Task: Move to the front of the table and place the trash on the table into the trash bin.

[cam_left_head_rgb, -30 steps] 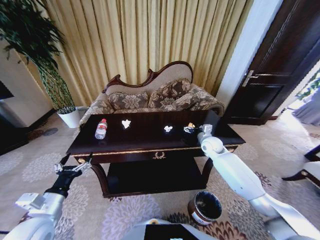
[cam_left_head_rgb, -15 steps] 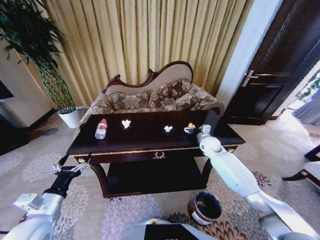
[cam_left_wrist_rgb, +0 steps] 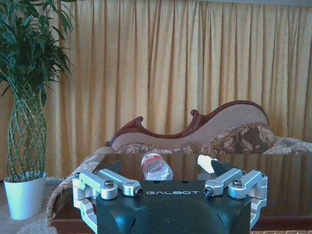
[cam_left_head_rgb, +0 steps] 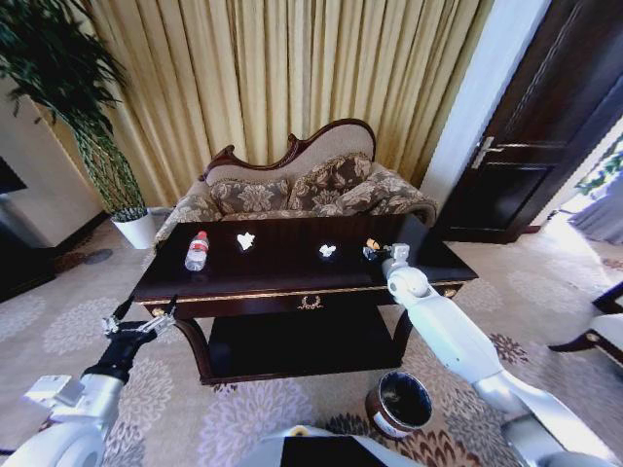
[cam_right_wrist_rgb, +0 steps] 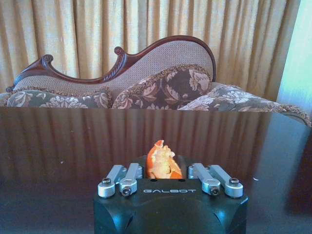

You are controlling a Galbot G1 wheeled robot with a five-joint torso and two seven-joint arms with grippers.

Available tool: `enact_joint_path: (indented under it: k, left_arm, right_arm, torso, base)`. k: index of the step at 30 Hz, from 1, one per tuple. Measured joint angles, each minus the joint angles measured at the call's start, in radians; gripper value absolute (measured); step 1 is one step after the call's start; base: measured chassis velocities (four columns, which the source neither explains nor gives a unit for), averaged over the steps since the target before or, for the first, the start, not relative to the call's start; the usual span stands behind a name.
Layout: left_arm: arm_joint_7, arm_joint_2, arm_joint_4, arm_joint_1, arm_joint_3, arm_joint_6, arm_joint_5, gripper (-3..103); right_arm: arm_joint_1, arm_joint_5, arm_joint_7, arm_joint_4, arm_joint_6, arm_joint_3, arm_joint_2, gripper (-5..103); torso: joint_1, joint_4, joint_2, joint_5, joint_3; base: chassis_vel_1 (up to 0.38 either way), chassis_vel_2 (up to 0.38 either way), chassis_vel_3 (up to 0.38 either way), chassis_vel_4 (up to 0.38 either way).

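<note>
Your right gripper (cam_right_wrist_rgb: 161, 168) sits low over the right part of the table (cam_left_head_rgb: 282, 268), its fingers drawn in around the reddish-orange scrap (cam_right_wrist_rgb: 161, 158). From the right wrist view, the scrap stands up between the two finger linkages. Whether the fingers already press it or merely flank it cannot be told. In the head view the same gripper (cam_left_head_rgb: 375, 252) lies at the end of the outstretched right arm, with the scrap (cam_left_head_rgb: 372, 243) at its tip on the tabletop.

Your left gripper (cam_left_head_rgb: 136, 319) hangs in front of the table's left corner, higher than the tabletop and well apart from everything on it, with its fingers spread wide and nothing between them.

Still on the table are the clear water bottle with the red cap (cam_left_head_rgb: 197, 250) near the left end, one white crumpled paper wad (cam_left_head_rgb: 245, 239) beside it toward the middle, and a second paper wad (cam_left_head_rgb: 327, 250) nearer the right gripper.

The trash bin (cam_left_head_rgb: 399, 403), dark brown with a black liner, stands on the carpet in front of the table's right leg. No table item can be made out inside it.

Judged from this layout, the approach to the table is done and the first pickup is under way. All four items remain to be binned.
</note>
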Motion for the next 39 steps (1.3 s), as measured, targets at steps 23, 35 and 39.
enact_joint_path:
  k: [23, 35, 39]
  left_arm:
    - [-0.02, 0.019, 0.001, -0.038, 0.003, -0.002, -0.023, 100]
    - [-0.048, 0.065, 0.017, -0.094, 0.044, 0.034, -0.049, 100]
    - [-0.048, 0.078, 0.022, -0.104, 0.065, 0.034, -0.049, 100]
  right_arm:
    - [-0.103, 0.038, 0.105, 0.215, 0.008, 0.105, -0.085, 1]
    - [-0.391, 0.014, 0.116, 0.434, 0.036, 0.341, -0.218, 1]
    - [-0.441, 0.008, 0.139, 0.473, 0.044, 0.373, -0.231, 1]
  torso:
    - [0.0, 0.0003, 0.0, -0.0001, 0.0]
    - [0.0, -0.0002, 0.0, 0.0002, 0.0]
    - [0.0, 0.0002, 0.0, 0.0, 0.0]
  base:
    - [0.0, 0.0, 0.0, 0.0]
    - [0.0, 0.0, 0.0, 0.0]
    - [0.0, 0.0, 0.0, 0.0]
